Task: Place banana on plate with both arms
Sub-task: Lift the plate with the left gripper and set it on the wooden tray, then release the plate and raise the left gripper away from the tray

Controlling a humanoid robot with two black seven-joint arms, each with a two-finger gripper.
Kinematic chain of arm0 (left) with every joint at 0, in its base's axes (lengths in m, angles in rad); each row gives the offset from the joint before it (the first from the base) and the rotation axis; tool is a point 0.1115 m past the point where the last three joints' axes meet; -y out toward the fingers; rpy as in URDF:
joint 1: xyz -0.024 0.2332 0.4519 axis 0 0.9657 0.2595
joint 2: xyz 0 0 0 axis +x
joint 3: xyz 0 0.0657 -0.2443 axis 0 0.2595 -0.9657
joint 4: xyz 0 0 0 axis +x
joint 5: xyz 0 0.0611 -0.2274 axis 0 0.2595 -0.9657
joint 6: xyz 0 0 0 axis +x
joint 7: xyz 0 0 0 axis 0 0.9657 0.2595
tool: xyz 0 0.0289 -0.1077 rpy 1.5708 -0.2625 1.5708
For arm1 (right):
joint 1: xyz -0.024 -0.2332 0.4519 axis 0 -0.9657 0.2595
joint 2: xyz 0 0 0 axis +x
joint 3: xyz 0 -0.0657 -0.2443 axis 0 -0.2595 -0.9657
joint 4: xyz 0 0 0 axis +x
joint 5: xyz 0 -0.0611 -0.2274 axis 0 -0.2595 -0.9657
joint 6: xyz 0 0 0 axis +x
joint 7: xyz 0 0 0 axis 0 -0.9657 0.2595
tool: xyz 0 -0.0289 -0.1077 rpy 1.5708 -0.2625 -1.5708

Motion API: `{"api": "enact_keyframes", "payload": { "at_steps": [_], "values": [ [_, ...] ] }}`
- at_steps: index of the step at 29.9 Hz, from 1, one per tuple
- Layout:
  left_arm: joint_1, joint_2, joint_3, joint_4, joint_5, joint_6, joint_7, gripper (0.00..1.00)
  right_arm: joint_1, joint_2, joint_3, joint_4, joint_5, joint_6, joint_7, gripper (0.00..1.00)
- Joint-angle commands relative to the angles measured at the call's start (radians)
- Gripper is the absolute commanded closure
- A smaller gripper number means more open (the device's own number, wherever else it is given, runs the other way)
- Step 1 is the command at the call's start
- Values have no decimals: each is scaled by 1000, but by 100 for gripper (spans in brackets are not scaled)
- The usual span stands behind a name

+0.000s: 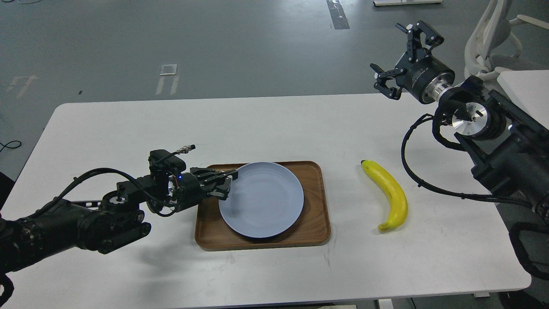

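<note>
The yellow banana (pixel 389 194) lies on the white table right of the tray, its dark tip pointing to the far side. The pale blue plate (pixel 263 201) sits on the brown wooden tray (pixel 315 227). My left gripper (pixel 227 183) is low at the plate's left rim, with one finger above the rim and one beside it; it looks closed on the rim. My right gripper (pixel 401 56) is raised high above the table's far right, fingers spread wide and empty, well away from the banana.
The white table (pixel 128 128) carries only the tray, the plate and the banana. A white chair (pixel 493 38) and another white table corner (pixel 527 86) stand at the far right. A black cable (pixel 411 171) from my right arm loops down near the banana.
</note>
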Motion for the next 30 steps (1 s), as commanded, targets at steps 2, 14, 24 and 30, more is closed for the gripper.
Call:
{"api": "enact_keyframes", "payload": {
  "at_steps": [2, 14, 24, 30],
  "values": [
    [-16, -12, -17, -15, -8, 3, 0, 61, -3, 1, -2, 0, 0, 0, 0, 1],
    [-108, 31, -176, -181, -411, -4, -8, 2, -7, -2, -14, 1, -2, 0, 0, 0],
    [-111, 117, -609, -124, -1181, -351, 133, 2, 0, -143, -239, 118, -107, 16, 3, 1],
    [-46, 148, -741, -95, -1393, -518, 314, 2, 6, -278, -412, 262, -689, 17, 89, 3]
  ]
}}
